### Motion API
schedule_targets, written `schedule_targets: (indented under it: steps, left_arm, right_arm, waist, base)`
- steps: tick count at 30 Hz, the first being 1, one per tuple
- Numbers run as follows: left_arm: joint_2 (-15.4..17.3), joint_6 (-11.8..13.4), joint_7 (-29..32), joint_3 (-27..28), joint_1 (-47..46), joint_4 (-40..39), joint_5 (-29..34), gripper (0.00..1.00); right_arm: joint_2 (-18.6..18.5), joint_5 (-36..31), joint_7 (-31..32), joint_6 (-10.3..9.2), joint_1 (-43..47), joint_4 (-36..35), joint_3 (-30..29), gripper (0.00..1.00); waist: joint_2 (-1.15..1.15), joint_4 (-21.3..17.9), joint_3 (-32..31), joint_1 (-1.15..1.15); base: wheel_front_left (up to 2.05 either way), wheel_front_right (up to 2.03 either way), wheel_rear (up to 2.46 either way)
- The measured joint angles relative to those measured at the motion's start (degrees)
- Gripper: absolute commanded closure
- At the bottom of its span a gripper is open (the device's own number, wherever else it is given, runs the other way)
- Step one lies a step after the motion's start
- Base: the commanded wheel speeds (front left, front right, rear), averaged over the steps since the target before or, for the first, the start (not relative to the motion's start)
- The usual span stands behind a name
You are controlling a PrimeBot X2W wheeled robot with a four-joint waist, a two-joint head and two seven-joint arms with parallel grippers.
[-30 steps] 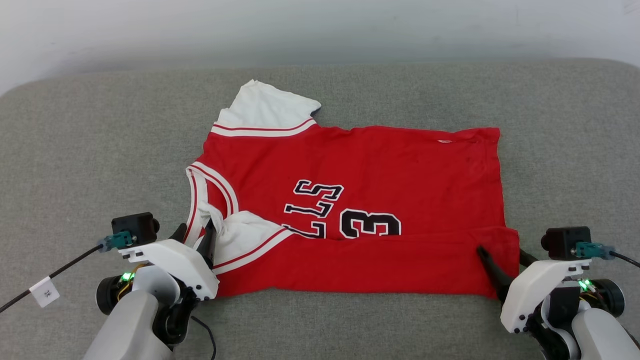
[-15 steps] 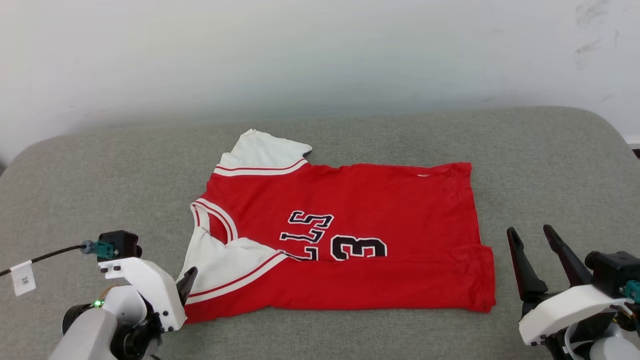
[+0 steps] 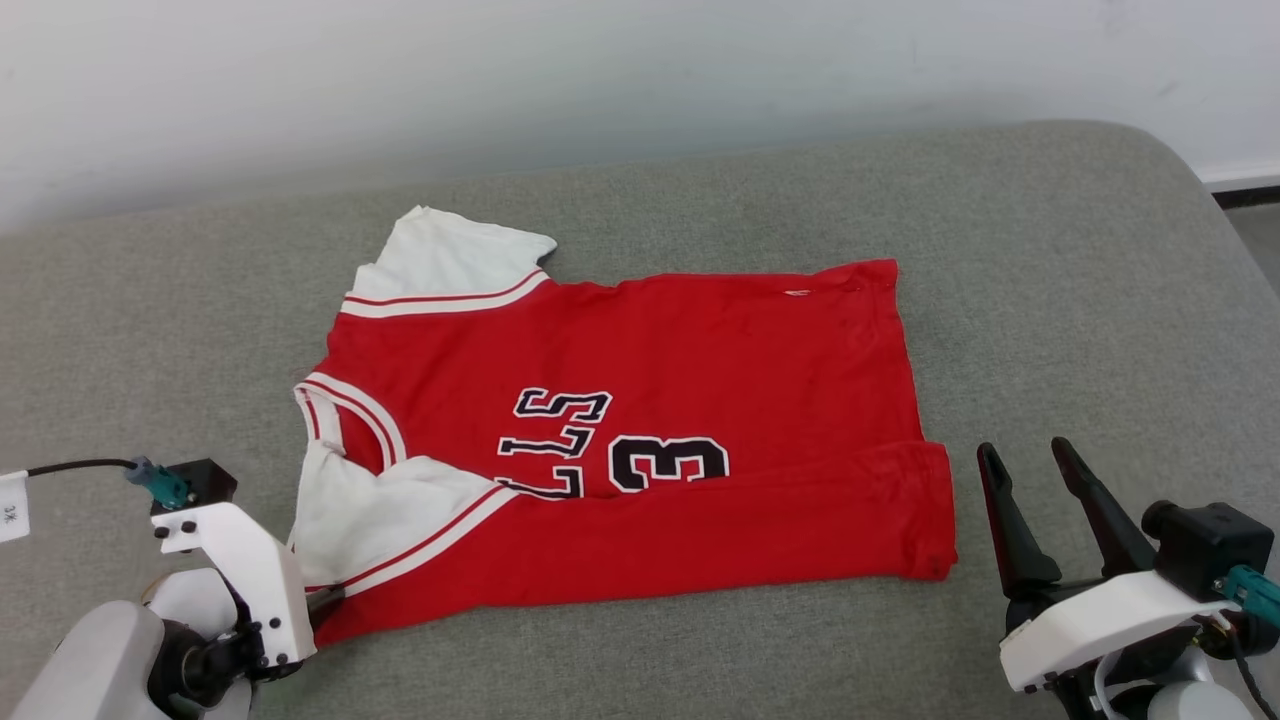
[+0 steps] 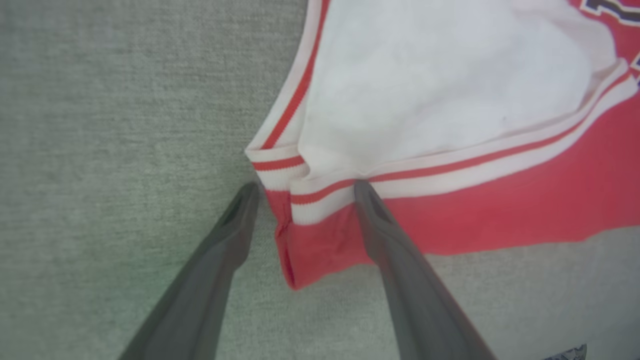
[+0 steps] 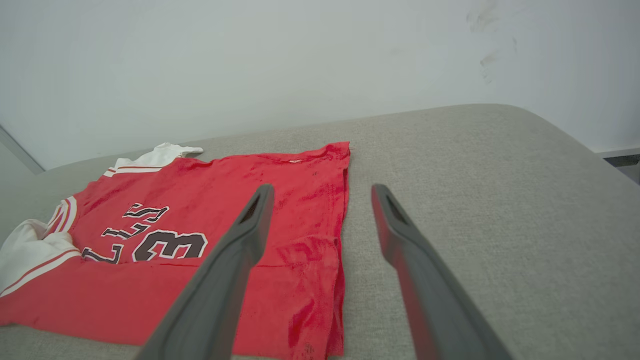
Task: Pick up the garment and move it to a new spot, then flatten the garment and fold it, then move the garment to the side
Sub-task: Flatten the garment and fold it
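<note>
- Garment (image 3: 640, 440) lies spread at centre-left of the head frame on the grey cushion (image 3: 1080, 260), with its lower edge folded up.
- I see my left end effector (image 4: 305, 187) spread wide, straddling the garment's lower-left corner.
- My right end effector (image 3: 1020, 450), also wide, sits near the hem at lower right, apart from it.

A broad grey woven-fabric cushion (image 3: 1050, 300) with rounded corners lies against a plain white wall (image 3: 600, 70), and a dark skirting strip (image 3: 1245, 190) shows beyond its right corner.
</note>
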Motion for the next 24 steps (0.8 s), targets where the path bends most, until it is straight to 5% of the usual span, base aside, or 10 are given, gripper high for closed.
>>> schedule_targets:
  steps: [1, 2, 3, 4, 12, 19, 24]
  left_arm:
    - [0.1, 0.0, 1.0, 0.1, -0.2, 0.0, -0.6, 0.1]
    - [0.3, 0.0, 1.9, 0.2, -0.4, 0.1, -1.1, 0.53]
    - [0.5, 0.0, 2.5, 0.2, -0.6, 0.1, -1.3, 0.65]
    - [0.5, 0.0, 2.5, 0.3, -0.6, 0.1, -1.5, 1.0]
    - [-1.8, -1.1, -3.2, 0.8, 0.8, 0.4, -2.0, 1.0]
    - [-3.4, -1.3, -8.4, -0.5, 2.7, -4.4, 0.3, 1.0]
    - [-3.2, -0.9, -9.8, -1.0, 2.8, -9.3, 1.8, 1.0]
  right_arm:
    - [0.1, 0.0, 0.1, 0.0, -0.1, 0.0, 0.0, 0.0]
    - [0.2, 0.1, 0.3, 0.0, -0.2, 0.0, 0.1, 0.0]
    - [0.2, 0.3, 0.4, 0.0, -0.3, 0.1, 0.0, 0.0]
    - [0.2, 0.6, 0.6, 0.0, -0.5, 0.3, -0.1, 0.0]
    - [-1.1, 4.7, 8.0, 0.0, -0.7, 2.3, -1.9, 0.0]
    - [-4.3, 8.1, 29.9, -0.01, -1.3, 7.7, -3.7, 0.0]
    - [-4.8, 9.3, 38.9, 0.0, -5.1, 10.4, -2.2, 0.0]
  waist:
    - [0.0, -0.4, 0.6, 0.0]
    - [0.0, -0.7, 1.2, -0.01]
    - [0.0, -1.1, 1.6, -0.01]
    - [0.0, -1.4, 2.0, -0.01]
    - [0.0, -1.2, 0.8, 0.0]
    - [0.0, 1.3, -1.9, 0.0]
    - [0.0, 3.8, -2.4, 0.0]
  base:
    - [0.0, 0.0, 0.0]
    - [0.0, 0.0, 0.0]
    - [0.0, 0.0, 0.0]
    - [0.0, 0.0, 0.0]
    - [0.0, 0.0, 0.0]
    - [0.0, 0.0, 0.0]
    - [0.0, 0.0, 0.0]
